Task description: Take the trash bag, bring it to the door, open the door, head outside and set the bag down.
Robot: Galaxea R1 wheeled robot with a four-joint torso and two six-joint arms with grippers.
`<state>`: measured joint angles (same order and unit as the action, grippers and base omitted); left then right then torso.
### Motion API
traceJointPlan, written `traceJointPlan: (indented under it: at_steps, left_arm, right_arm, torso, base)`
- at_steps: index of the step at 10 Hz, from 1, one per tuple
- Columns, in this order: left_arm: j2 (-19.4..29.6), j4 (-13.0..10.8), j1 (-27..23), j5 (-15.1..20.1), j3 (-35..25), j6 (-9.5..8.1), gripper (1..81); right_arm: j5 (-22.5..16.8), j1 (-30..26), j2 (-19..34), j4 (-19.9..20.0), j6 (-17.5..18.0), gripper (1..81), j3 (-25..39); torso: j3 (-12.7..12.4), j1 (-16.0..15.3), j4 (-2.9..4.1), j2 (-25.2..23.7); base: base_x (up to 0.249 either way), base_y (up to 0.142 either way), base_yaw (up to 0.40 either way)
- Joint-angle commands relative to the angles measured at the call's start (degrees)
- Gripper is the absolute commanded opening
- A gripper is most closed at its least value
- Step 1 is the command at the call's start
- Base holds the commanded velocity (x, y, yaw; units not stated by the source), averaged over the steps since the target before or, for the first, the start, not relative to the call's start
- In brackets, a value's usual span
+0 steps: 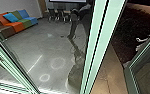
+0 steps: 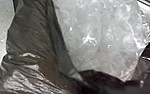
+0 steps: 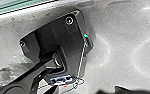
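1 dark trash bag [image 2: 31,45] | 2 pale floor rings [image 1: 58,63] | 1 sofa [image 1: 19,24] | left grip, right grip: cannot tell

Trash bag [image 2: 28,35] looked thin dark plastic, creased, glossy along folds. Plastic film [image 2: 98,30] beside it was clear to whitish, crumpled, shiny with sharp highlights. Floor [image 1: 38,47] looked like smooth concrete, low sheen, faintly mottled, light rings showing on it. Door frame [image 1: 96,47] looked painted metal, smooth, satin; pane [image 1: 147,75] was glossy glass. Sofa [image 1: 15,26] and cushion [image 1: 10,17] looked matt, cloth-like. Paving [image 1: 102,78] looked matt; ground [image 1: 128,32] beyond it, rough.
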<state>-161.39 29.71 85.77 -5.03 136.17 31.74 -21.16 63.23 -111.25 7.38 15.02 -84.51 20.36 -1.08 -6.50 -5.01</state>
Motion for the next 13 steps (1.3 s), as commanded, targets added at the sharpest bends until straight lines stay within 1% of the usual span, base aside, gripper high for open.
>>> traceJointPlan:
  at_steps: [1,3,4,5,7,8,9,10,11,12,13]
  left_arm:
    - [1.0,-0.3,-0.4,4.8,-0.9,0.42,1.0]
    - [1.2,-0.3,-1.0,4.8,-0.8,0.42,1.0]
    - [1.4,-0.4,-1.3,4.8,-0.7,0.42,1.0]
    - [1.5,-0.4,-1.6,4.7,-0.6,0.42,1.0]
    - [1.9,-0.4,-2.3,4.6,-0.3,0.42,1.0]
    - [1.9,-0.4,-2.8,4.6,-0.3,0.42,1.0]
    - [1.9,-0.4,-3.1,4.6,0.0,0.51,1.0]
    - [1.9,-0.4,-3.3,4.6,0.4,0.42,1.0]
    - [1.5,-1.1,-3.5,4.5,1.0,0.42,1.0]
    - [0.7,-1.1,-3.5,4.1,2.5,0.42,1.0]
    - [-0.1,-1.2,-3.5,3.6,4.1,0.42,1.0]
  right_arm:
    - [7.1,5.3,-5.8,3.0,-0.3,81.1,-1.4]
    - [7.7,7.9,-11.4,3.0,-0.4,81.1,-5.7]
    - [7.8,9.0,-14.6,2.9,-0.4,81.1,-8.2]
    - [8.5,9.9,-17.3,2.9,-0.4,81.1,-10.6]
    - [9.3,11.8,-21.4,3.0,-0.4,81.1,-14.8]
    - [10.7,13.5,-23.8,2.7,-0.6,81.1,-17.2]
    - [11.8,14.8,-27.4,1.7,-0.9,81.1,-21.9]
    - [11.9,15.8,-30.4,1.1,-0.9,81.1,-25.6]
    - [11.8,16.7,-33.7,-0.4,-1.0,81.1,-29.5]
    - [11.8,17.5,-36.9,-2.1,-1.0,81.1,-32.7]
    - [11.8,18.1,-39.1,-2.8,-1.0,81.1,-35.1]
  torso:
    - [-4.5,0.0,0.00,0.0]
    - [-8.0,0.1,0.00,0.0]
    - [-7.9,0.1,0.00,-0.1]
    - [-6.8,0.1,0.00,-0.1]
    - [-7.8,0.2,0.00,-0.1]
    - [-7.8,0.2,0.00,-0.2]
    - [-7.7,0.2,0.00,-0.2]
    - [-7.7,0.2,0.00,-0.2]
    - [-7.7,0.2,0.00,-0.2]
    - [-7.8,0.2,0.00,-0.2]
    - [-7.8,0.2,0.00,-0.2]
  base:
    - [0.000,0.000,0.000]
    - [0.000,0.000,0.000]
    - [0.000,0.000,0.000]
    - [0.000,0.000,0.000]
    - [0.000,0.000,0.000]
    - [0.000,0.000,0.000]
    - [0.000,0.000,0.000]
    - [0.000,0.000,0.000]
    - [0.000,0.000,0.000]
    - [0.000,0.000,0.000]
    - [0.000,0.000,0.000]
